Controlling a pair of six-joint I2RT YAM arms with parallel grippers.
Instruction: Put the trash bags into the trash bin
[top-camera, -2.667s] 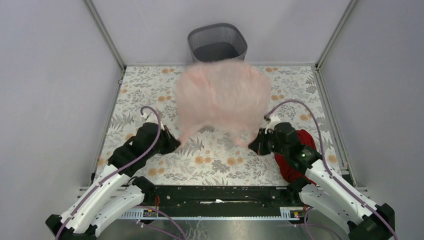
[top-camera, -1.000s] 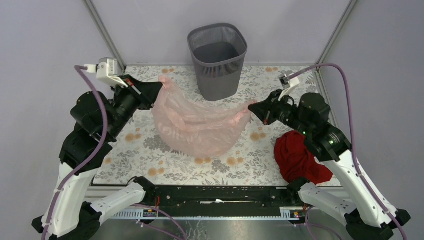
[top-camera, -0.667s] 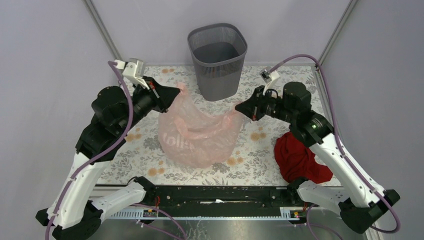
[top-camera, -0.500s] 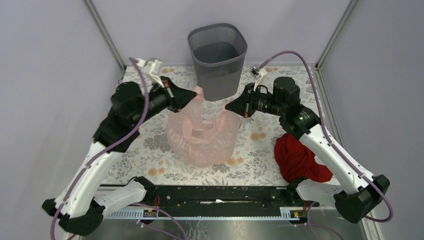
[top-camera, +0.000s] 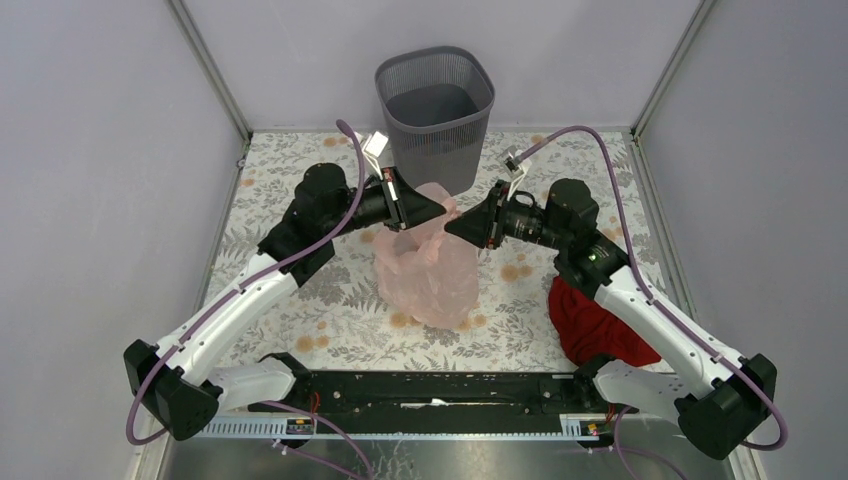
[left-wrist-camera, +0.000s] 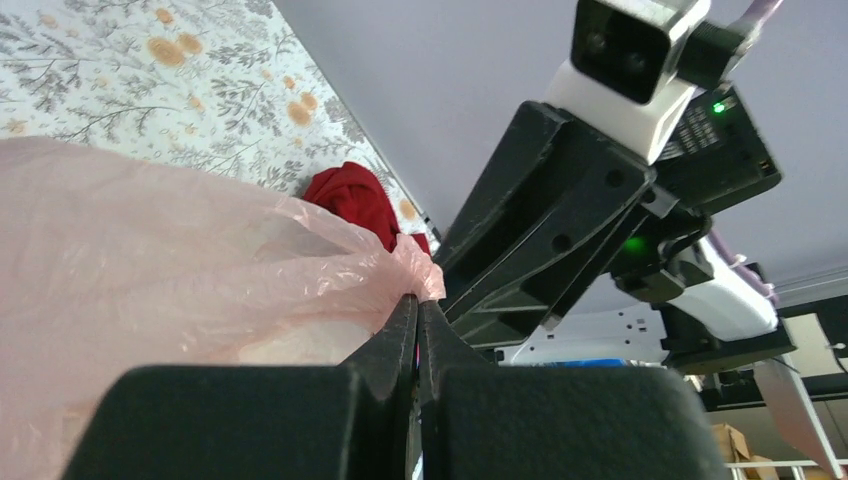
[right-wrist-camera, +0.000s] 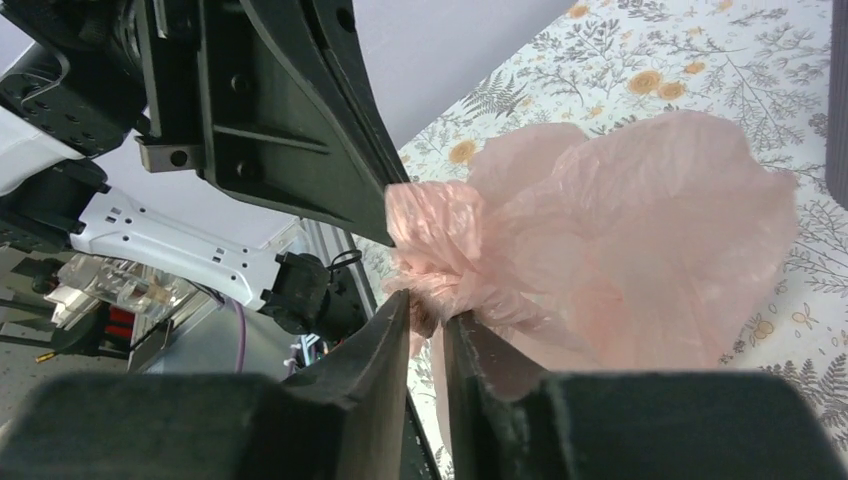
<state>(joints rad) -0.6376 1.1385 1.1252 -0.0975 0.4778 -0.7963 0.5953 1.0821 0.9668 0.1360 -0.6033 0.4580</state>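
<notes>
Both arms reach inward over the floral tabletop (top-camera: 280, 170), their tips nearly meeting just in front of the trash bin (top-camera: 440, 150). The left hand (top-camera: 432, 212) is closed tight: in the left wrist view its fingers (left-wrist-camera: 390, 340) lie flat against each other with a bunched corner of the trash bag (top-camera: 430, 275) pinched at their tips. The right hand (top-camera: 452, 228) faces it from the other side. In the right wrist view its fingers (right-wrist-camera: 385, 340) stand narrowly parted, with gathered pink film lying in the gap; whether that film is pressed cannot be told. The bag hangs from this meeting point as a crumpled, narrow bundle, its top just beside the bin's near wall and its lower part drooping toward the near edge. Contact between the bag's bottom and the tabletop cannot be confirmed. The bag is wholly outside the bin. The bin stands upright at the far edge, mouth open upward, its dark floor visible. A red cloth (top-camera: 590, 325) lies heaped on the tabletop at the right, partly under the right arm and apart from the bag.
</notes>
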